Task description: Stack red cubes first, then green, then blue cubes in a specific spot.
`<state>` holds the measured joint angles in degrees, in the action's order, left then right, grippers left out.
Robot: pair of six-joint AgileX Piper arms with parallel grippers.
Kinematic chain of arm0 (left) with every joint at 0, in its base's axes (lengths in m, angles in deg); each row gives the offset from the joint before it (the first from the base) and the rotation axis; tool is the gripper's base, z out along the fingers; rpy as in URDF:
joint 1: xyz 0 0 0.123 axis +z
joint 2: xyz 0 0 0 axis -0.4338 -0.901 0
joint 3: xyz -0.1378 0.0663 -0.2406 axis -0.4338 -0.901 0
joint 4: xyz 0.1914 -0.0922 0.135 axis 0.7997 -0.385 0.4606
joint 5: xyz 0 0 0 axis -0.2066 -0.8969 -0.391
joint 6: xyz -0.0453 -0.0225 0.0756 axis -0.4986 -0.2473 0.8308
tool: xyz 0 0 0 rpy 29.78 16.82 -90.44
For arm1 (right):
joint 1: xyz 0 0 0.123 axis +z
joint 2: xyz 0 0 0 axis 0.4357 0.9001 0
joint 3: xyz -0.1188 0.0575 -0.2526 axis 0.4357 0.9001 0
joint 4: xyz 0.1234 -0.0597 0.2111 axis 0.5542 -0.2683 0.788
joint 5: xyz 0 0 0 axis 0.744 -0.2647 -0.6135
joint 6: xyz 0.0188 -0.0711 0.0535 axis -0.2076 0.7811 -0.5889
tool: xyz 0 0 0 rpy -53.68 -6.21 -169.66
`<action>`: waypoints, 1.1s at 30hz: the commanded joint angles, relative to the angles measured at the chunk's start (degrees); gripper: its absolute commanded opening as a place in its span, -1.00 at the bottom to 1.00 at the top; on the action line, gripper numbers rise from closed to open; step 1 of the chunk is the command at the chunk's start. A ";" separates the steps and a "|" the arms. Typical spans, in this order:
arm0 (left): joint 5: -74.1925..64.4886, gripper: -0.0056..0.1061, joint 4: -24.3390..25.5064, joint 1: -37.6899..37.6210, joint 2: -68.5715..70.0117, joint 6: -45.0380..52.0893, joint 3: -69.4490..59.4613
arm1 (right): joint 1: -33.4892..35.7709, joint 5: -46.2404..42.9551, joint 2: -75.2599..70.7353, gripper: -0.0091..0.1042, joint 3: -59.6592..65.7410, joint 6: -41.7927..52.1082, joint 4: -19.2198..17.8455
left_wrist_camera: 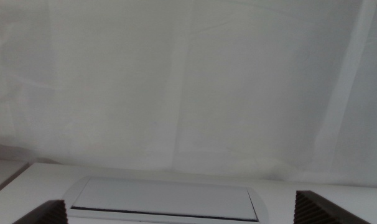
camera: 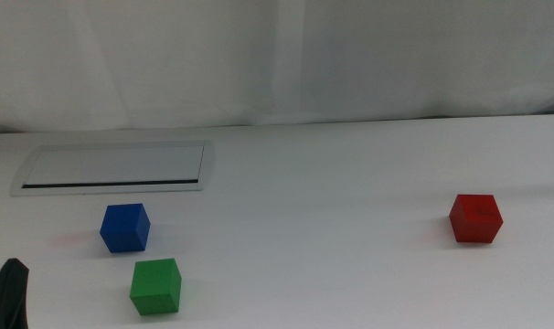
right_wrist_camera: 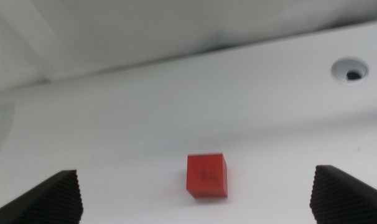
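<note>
Three cubes sit apart on the white tabletop [camera: 332,201], none stacked. Nearest the camera in the middle view, the left gripper [camera: 8,294] shows only as a dark tip at the bottom-left corner; its jaws stand wide apart in the left wrist view, holding nothing. Just beyond it lies the green cube [camera: 155,286]; close behind that the blue cube [camera: 124,228]; well off to the right, the red cube [camera: 475,218] (alone there). The right gripper [right_wrist_camera: 201,193] frames the red cube between spread, empty jaws; farthest back lies the grey-framed flat panel [camera: 115,167].
</note>
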<state>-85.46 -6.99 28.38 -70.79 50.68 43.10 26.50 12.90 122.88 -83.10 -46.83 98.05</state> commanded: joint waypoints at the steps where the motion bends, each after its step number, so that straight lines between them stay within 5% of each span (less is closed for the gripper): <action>1: 0.00 0.76 -0.06 -0.33 0.16 -0.39 -2.26 | -0.17 2.79 4.02 0.98 -2.42 0.01 -0.69; 13: -0.43 0.76 -0.06 -0.33 0.16 0.03 -2.26 | 1.30 6.86 16.84 0.98 -4.66 -1.47 -1.17; 21: -0.66 0.76 -0.06 -0.33 0.16 0.03 -2.26 | 7.89 5.16 24.12 0.98 -4.66 -7.64 -8.96; 33: -0.66 0.76 -0.06 -0.33 0.16 0.03 -2.26 | 10.28 -2.00 35.04 0.98 -4.66 -9.19 -8.88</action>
<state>-85.98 -6.99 28.38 -70.79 51.00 43.10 36.61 12.71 156.50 -87.37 -55.86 89.80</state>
